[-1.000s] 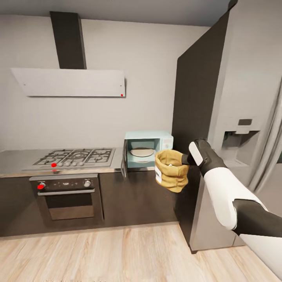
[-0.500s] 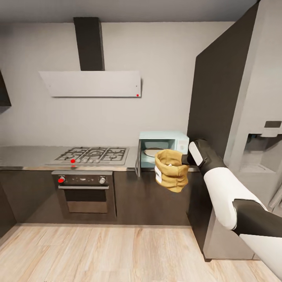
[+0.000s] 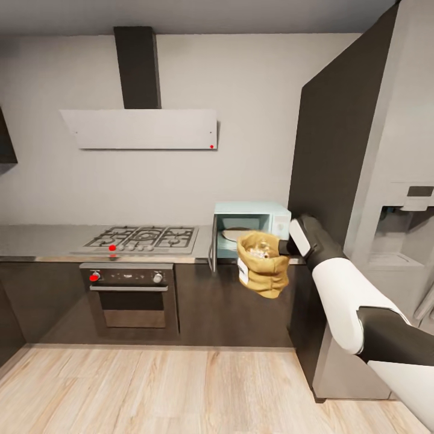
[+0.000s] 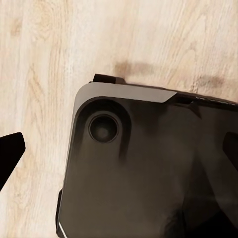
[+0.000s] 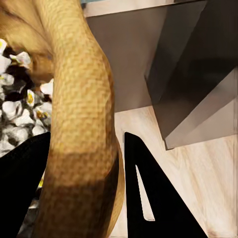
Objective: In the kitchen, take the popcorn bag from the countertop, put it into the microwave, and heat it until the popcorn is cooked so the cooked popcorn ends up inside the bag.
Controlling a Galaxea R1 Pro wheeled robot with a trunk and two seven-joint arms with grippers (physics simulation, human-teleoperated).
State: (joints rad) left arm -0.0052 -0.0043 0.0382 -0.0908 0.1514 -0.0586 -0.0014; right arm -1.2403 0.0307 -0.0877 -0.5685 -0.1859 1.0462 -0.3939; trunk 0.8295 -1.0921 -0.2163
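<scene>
In the head view my right gripper (image 3: 288,246) is shut on the rolled rim of the popcorn bag (image 3: 263,268), a small tan sack with a white label, held in the air in front of the microwave (image 3: 259,212). The pale blue microwave stands on the countertop (image 3: 36,238) with its door (image 3: 211,252) swung open and a white round plate (image 3: 231,234) inside. Whitish popcorn (image 3: 261,248) shows in the sack's mouth. In the right wrist view the black fingers (image 5: 148,198) pinch the bag rim (image 5: 82,124), with popcorn (image 5: 15,111) beside it. My left gripper (image 4: 119,153) stands open over the robot's dark base.
A steel gas hob (image 3: 141,237) and black-fronted oven (image 3: 129,295) sit left of the microwave, under a flat white hood (image 3: 141,128). A tall steel fridge (image 3: 386,181) with a dark side panel stands close on the right. Light wood floor (image 3: 150,386) lies ahead.
The whole view shifted at first as the camera moved, then held still. The bag has tipped slightly and a heap of whitish popcorn now shows in its mouth.
</scene>
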